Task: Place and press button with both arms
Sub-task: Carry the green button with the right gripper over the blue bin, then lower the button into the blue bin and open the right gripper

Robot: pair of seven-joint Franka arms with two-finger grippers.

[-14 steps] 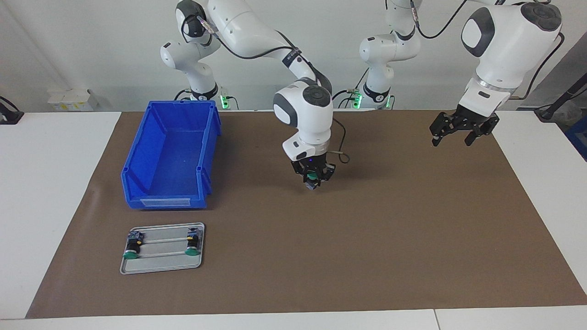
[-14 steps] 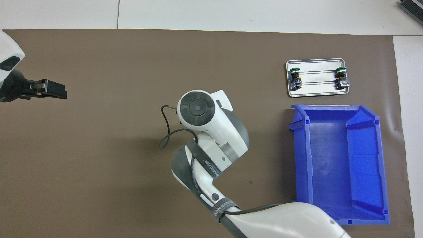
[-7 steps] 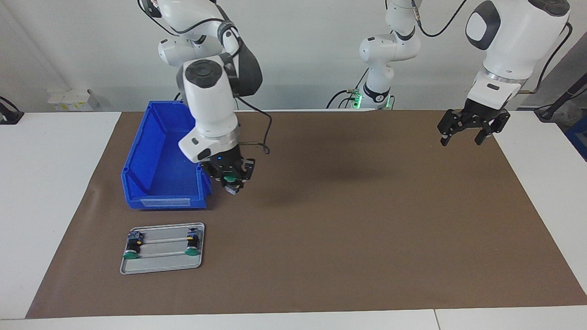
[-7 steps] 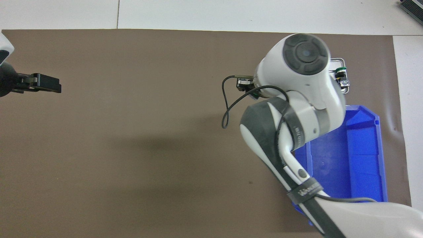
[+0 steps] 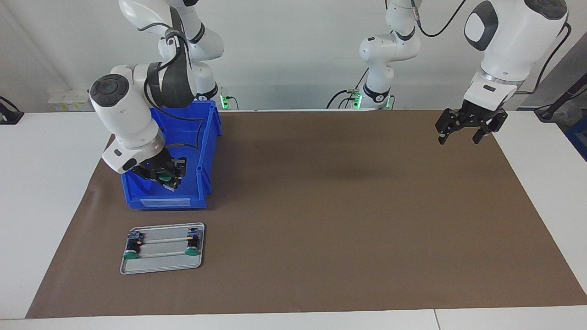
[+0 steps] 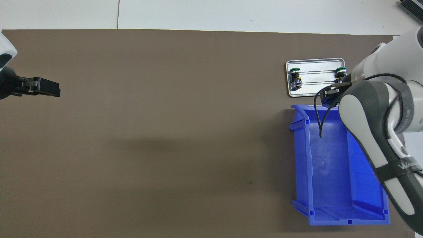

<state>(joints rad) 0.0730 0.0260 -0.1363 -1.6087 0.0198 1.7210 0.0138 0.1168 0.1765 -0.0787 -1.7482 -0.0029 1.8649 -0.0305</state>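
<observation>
Two white arms (image 5: 133, 114) with dark grey joint caps, black cables, black grippers.

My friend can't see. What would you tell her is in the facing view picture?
The right gripper holds a green button over the blue bin. Two more buttons lie on a small metal tray, farther from the robots than the bin. The left gripper waits, open, over the brown mat at the left arm's end of the table.
</observation>
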